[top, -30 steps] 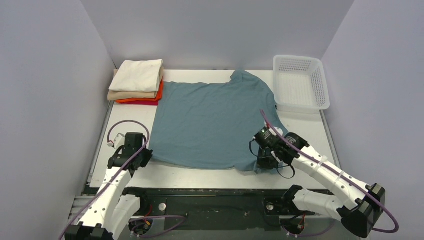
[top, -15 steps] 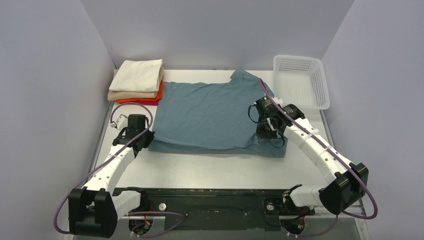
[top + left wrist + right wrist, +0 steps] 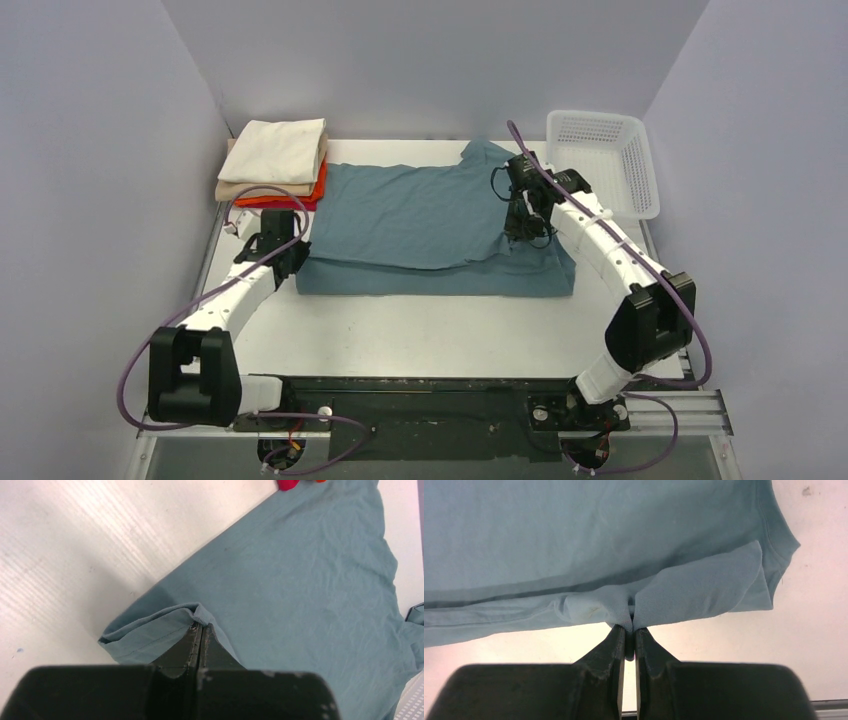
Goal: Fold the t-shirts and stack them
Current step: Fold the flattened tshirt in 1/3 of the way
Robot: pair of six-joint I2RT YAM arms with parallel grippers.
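Note:
The teal-blue t-shirt (image 3: 420,210) lies on the white table (image 3: 420,330), its near hem folded back over its middle. My left gripper (image 3: 291,252) is shut on the hem's left corner; in the left wrist view (image 3: 200,625) the cloth sits between closed fingertips. My right gripper (image 3: 519,232) is shut on the hem's right corner and holds it raised; the right wrist view (image 3: 630,627) shows bunched teal cloth (image 3: 599,545) pinched. A folded stack (image 3: 278,165) of cream, tan, orange and red shirts sits at the back left.
A white perforated plastic basket (image 3: 600,170) stands at the back right, close to my right arm. Grey walls close in left, back and right. The bare table stretches in front of the shirt.
Both grippers have carried the shirt's near hem away from me, towards the back. The fold line has moved up the table and the shirt now covers a shorter area.

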